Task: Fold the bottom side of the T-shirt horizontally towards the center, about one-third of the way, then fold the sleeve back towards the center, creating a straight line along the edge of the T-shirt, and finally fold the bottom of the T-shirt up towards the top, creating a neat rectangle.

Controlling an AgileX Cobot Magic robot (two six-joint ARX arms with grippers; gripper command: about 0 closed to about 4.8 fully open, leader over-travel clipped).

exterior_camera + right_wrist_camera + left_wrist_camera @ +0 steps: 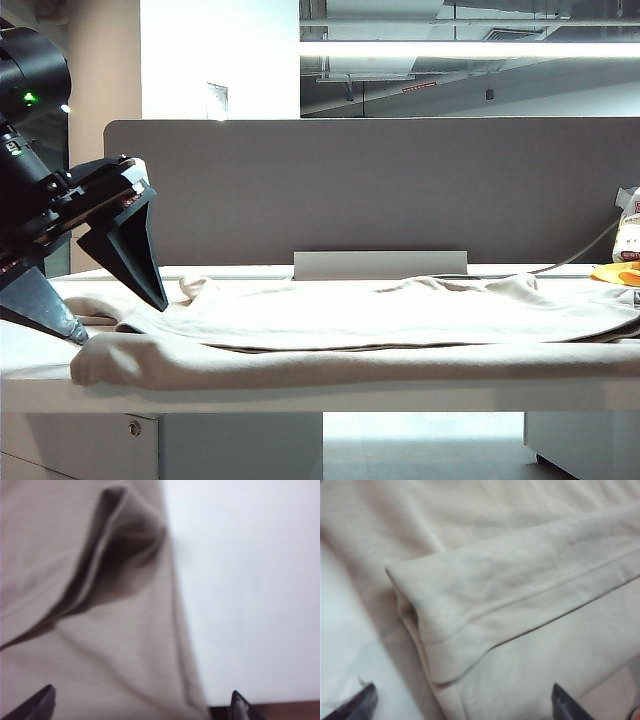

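The beige T-shirt (pixel 380 315) lies spread across the white table (pixel 250 395), with a rolled fold along its near side. My left gripper (pixel 118 320) hovers open over the shirt's left end. In the left wrist view the hemmed bottom of the T-shirt (pixel 530 592) is folded over onto the cloth, and the left gripper (pixel 462 705) stands wide open above it, holding nothing. In the right wrist view the right gripper (pixel 142 702) is open over the T-shirt (pixel 100 645), close to where a folded edge of the cloth meets bare table (pixel 250 580). The right gripper is out of the exterior view.
A grey partition (pixel 380 185) stands behind the table with a metal bracket (pixel 380 265) at its foot. At the far right lie a yellow object (pixel 615 273), a white bag (pixel 628 230) and a cable (pixel 575 258).
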